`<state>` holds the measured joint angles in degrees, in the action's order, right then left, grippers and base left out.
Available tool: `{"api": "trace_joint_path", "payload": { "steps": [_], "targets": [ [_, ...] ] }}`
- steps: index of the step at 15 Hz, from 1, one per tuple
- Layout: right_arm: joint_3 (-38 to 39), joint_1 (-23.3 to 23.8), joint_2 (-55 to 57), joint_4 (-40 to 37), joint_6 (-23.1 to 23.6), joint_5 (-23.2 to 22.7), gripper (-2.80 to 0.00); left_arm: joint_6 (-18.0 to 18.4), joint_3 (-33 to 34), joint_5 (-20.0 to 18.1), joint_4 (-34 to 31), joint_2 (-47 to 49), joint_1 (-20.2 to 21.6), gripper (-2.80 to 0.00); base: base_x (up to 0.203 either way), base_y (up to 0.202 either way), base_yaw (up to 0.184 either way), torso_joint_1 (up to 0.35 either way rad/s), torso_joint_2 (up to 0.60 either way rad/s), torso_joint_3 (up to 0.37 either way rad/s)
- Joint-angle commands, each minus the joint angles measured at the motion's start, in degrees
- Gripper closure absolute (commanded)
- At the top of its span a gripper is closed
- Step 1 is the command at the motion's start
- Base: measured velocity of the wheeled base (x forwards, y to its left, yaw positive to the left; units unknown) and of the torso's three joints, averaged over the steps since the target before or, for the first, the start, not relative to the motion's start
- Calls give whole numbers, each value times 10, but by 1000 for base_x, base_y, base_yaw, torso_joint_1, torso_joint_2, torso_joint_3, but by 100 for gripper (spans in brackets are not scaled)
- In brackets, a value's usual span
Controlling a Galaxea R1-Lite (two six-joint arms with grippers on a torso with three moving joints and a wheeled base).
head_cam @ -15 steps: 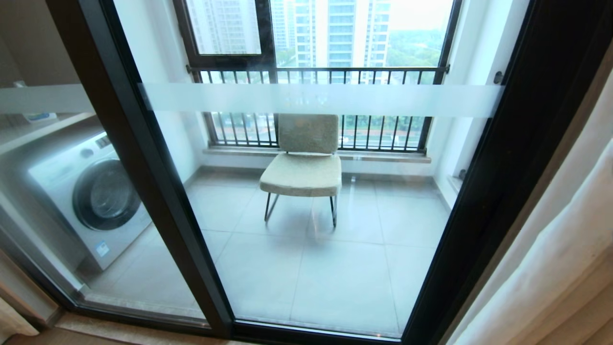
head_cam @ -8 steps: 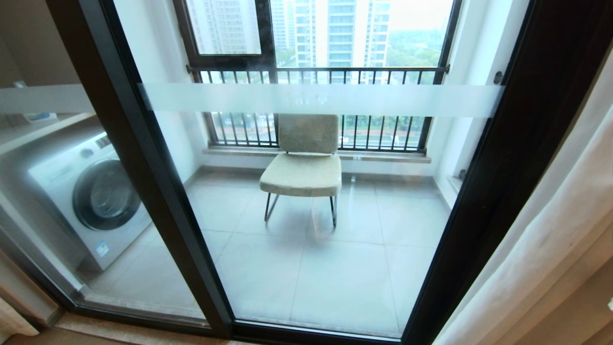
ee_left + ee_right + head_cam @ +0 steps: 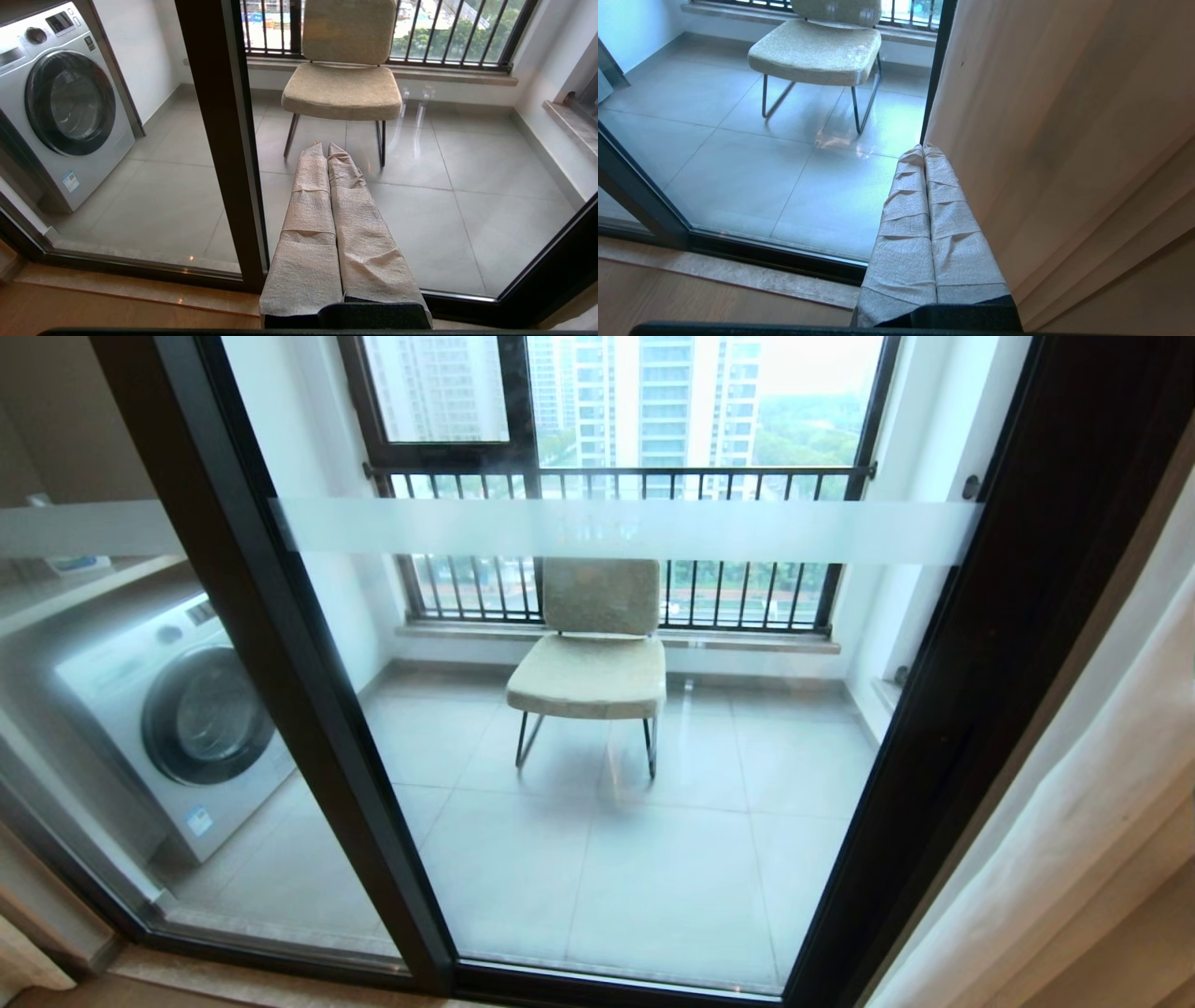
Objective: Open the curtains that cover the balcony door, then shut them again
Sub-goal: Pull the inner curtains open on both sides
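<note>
At the door's right edge, the curtains hang in tall vertical folds. The right gripper points forward beside them, fingers pressed together, empty.

Curtains cut off at right edge, washing machine hazy behind glass (label unreadable), chair top cropped.

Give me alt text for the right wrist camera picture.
The right pincer, shut with nothing between its cloth-wrapped fingers, sits beside the beige-tan woven curtain, which is drawn aside. Past it, the dark-framed glass balcony door shows a beige cushioned chair on grey tiles.
</note>
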<state>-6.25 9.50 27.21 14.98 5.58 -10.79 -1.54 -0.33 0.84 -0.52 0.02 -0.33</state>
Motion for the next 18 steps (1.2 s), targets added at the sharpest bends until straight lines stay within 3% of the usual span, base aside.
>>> {"api": "trace_joint_path", "payload": {
  "steps": [1, 5, 10, 18],
  "targets": [
    [19, -68, -41, 0, -1, 52, 0, 0, 0, 0, 0, 0, 0, 0, 0, 0, 0, 0, 0, 0],
    [55, -98, -137, -14, -3, 81, 0, 0, 0, 0, 0, 0, 0, 0, 0, 0, 0, 0, 0, 0],
    [62, -96, -238, -143, -17, 105, 0, 0, 0, 0, 0, 0, 0, 0, 0, 0, 0, 0, 0, 0],
    [62, -96, -272, -149, -37, 107, 0, 0, 0, 0, 0, 0, 0, 0, 0, 0, 0, 0, 0, 0]
  ]
}}
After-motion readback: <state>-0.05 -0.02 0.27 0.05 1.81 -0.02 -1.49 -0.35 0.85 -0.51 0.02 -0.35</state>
